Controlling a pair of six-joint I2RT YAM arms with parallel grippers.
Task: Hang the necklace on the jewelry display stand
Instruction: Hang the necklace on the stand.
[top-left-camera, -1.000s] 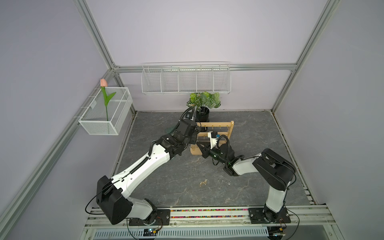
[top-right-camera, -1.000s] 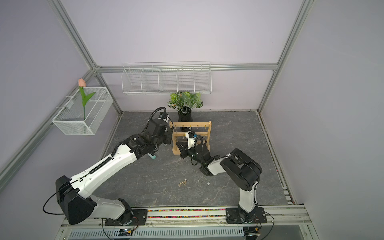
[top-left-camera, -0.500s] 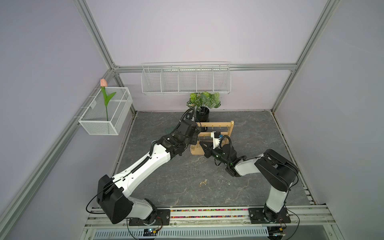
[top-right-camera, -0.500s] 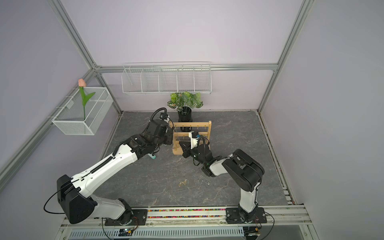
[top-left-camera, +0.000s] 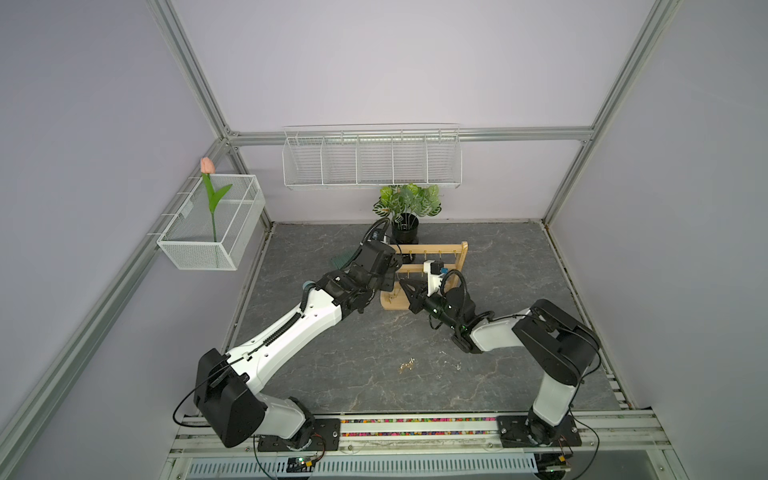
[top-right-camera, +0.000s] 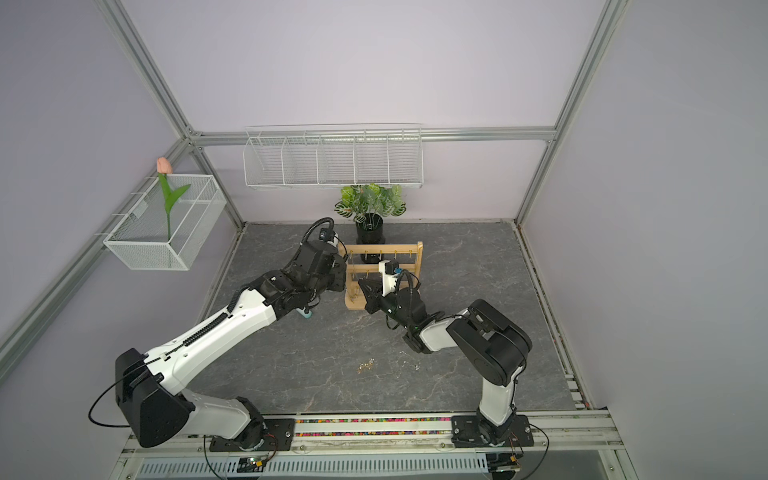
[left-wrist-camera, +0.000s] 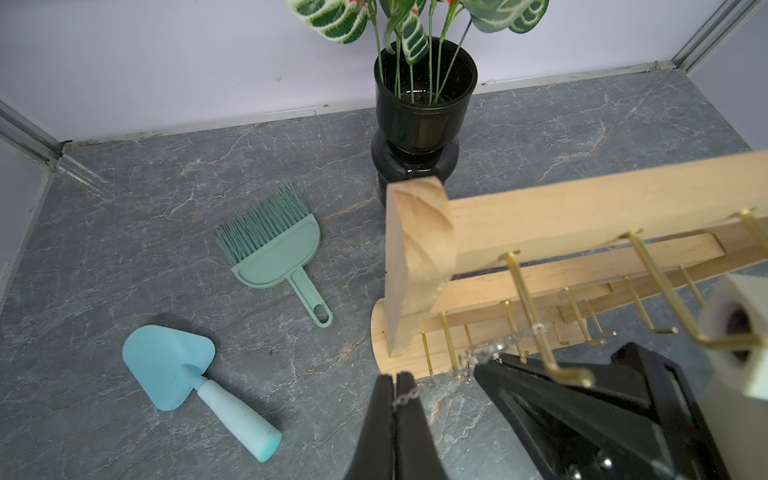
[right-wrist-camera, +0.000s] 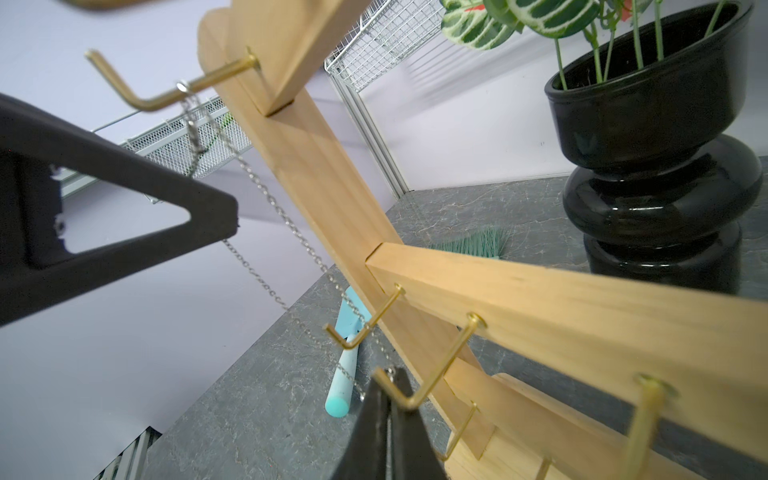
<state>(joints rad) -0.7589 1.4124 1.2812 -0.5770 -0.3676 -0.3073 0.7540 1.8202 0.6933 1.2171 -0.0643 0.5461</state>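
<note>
Your left end effector and right end effector both pinch the necklace, draped over top hook of the jewelry display stand; uneven release could slide it off or snag lower hook.

Colours and patterns: table grey marble, white-veined.
Pale wood jewelry display stand, gold hooks; silver necklace; green brush; pale blue scoop; glossy black vase; leaves green, white-striped.

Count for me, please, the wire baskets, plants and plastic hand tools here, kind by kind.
Wire baskets: 2 (long basket, mesh basket)
Plants: 2 (potted plant, tulip)
Plastic hand tools: 2 (green brush, blue trowel)
Total: 6
</note>
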